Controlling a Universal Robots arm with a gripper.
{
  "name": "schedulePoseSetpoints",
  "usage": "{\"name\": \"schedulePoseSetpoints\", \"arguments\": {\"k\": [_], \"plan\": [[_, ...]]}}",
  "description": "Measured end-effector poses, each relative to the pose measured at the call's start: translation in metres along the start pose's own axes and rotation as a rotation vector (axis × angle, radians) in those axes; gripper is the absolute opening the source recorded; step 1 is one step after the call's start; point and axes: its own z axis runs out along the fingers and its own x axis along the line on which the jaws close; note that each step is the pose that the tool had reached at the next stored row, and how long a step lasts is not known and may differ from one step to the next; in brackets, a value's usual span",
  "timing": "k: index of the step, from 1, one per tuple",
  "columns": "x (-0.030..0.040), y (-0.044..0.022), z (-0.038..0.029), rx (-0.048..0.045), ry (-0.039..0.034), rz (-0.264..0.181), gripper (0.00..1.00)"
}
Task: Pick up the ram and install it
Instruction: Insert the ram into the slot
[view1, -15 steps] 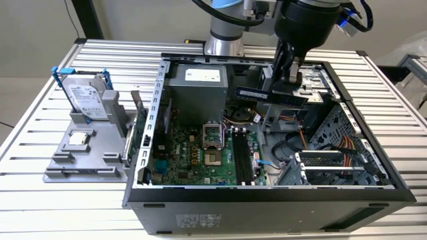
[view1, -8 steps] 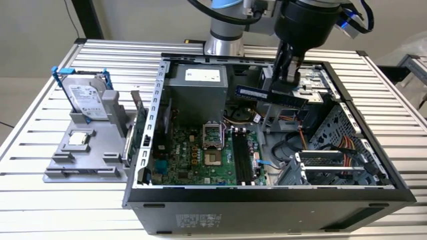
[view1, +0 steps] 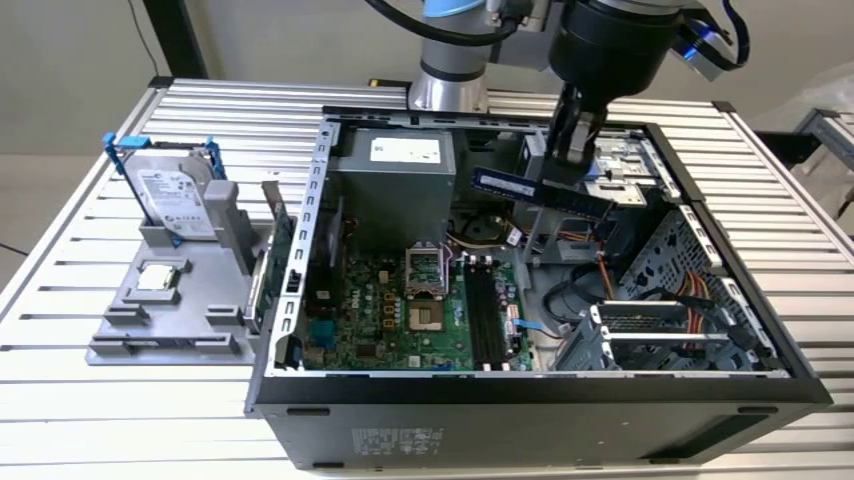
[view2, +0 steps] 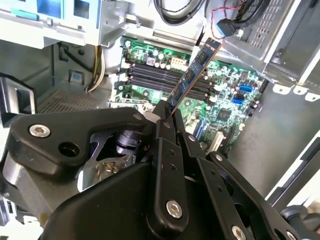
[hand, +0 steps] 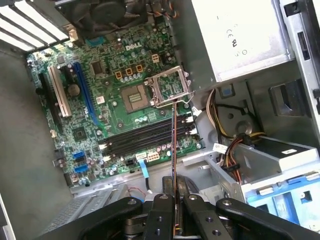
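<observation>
1. The jaws (hand: 174, 200) are clenched on the ram (hand: 173, 145), gripping its 2 flat faces, so the picking up is judged done.
2. The ram is held in the air above the open computer case (view1: 534, 385), touching nothing but the jaws, well above the motherboard (hand: 100, 95).
3. In the first wrist view the ram is seen edge-on as a thin line; in the second wrist view its blue face with dark chips is shown reaching out from the jaws.
4. In the exterior view its long axis is laid nearly level, from the exterior view's left to right, with the right end tipped slightly lower.
5. The 4 dark memory slots (hand: 145, 137) are seen bare, so the installing is not yet done.
6. The ram's long axis is judged to lie across the slots, not along them.
</observation>
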Motion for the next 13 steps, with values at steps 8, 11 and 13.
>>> {"name": "schedulePoseSetpoints", "arguments": {"k": [8, 11, 13], "plan": [[0.0, -0.0001, 0.0001, 0.0001, -0.0014, 0.059, 0.0], [0.0, 0.0, 0.0001, 0.0002, -0.002, 0.082, 0.0], [0.0, -0.0001, 0.0002, 0.0002, -0.0024, 0.096, 0.0]]}}
